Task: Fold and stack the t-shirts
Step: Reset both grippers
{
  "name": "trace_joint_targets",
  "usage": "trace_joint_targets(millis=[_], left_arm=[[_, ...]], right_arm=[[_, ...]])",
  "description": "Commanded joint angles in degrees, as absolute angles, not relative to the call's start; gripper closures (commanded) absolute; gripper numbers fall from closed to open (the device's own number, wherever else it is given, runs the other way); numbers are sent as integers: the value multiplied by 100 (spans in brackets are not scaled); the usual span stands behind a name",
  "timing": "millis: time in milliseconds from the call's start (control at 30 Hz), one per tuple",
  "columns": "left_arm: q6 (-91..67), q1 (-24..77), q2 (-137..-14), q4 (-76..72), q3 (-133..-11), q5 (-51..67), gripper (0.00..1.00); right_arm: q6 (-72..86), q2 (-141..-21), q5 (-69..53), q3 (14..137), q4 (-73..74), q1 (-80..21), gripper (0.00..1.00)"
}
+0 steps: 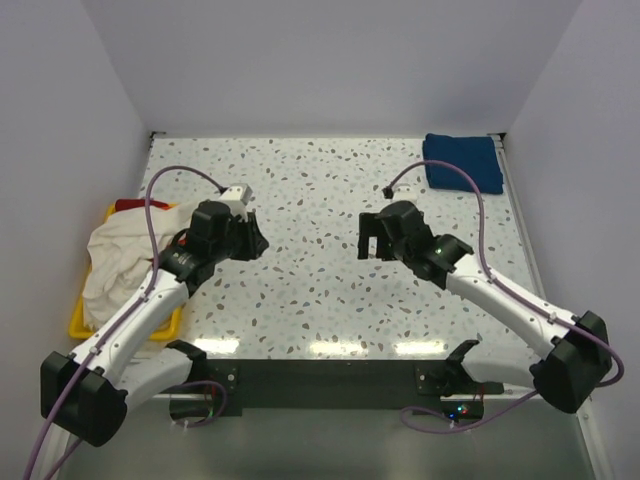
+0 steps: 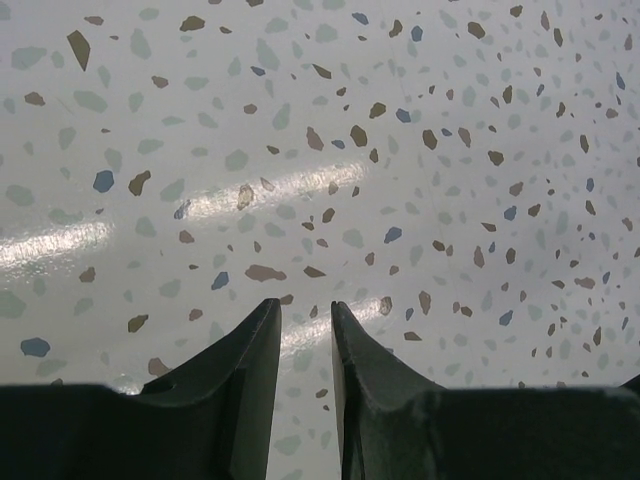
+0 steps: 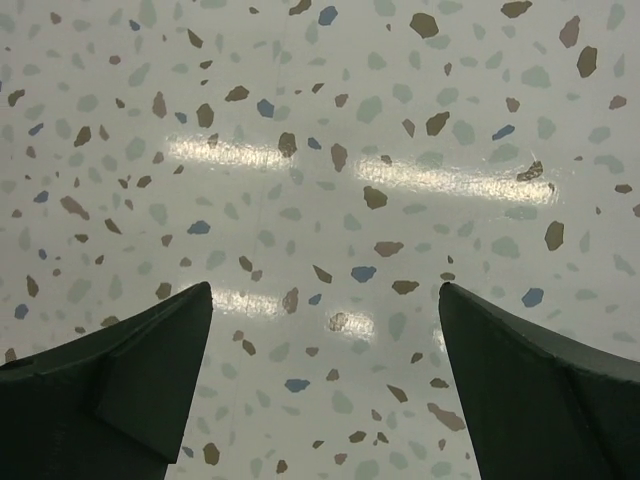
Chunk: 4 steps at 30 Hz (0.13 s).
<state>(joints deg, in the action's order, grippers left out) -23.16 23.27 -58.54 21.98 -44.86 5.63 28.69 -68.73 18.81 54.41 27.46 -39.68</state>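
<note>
Above a speckled bench (image 1: 310, 200), both arms hover over bare surface. The left tool (image 2: 306, 312) has its fingers drawn almost together on nothing, and the right tool (image 3: 325, 295) stands spread wide, also empty. One navy blue t-shirt (image 1: 462, 162) lies folded at the far right corner. A cream-white t-shirt (image 1: 118, 262) spills crumpled over a yellow bin (image 1: 78, 325) at the left edge, with a red one (image 1: 128, 204) peeking out behind. Trouble likely lies in the next grab: a pinch into that heap may gather several layers or the red cloth, drag the bin along, or snag the left arm's purple cable (image 1: 149, 225), which crosses the heap.
</note>
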Motion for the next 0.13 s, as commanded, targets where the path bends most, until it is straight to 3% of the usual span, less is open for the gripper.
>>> trace_joint_targets(millis=[0,100], left_arm=[[-2355,2303,-5871,2083,-4597,431,69],[-2382,2294,-5906,2109,-4632,334,69]], right_arm=[[2778,-6689,1548,5520,2874,-3955,1],[2769,-6592,1406,5528,2760,-3955,1]])
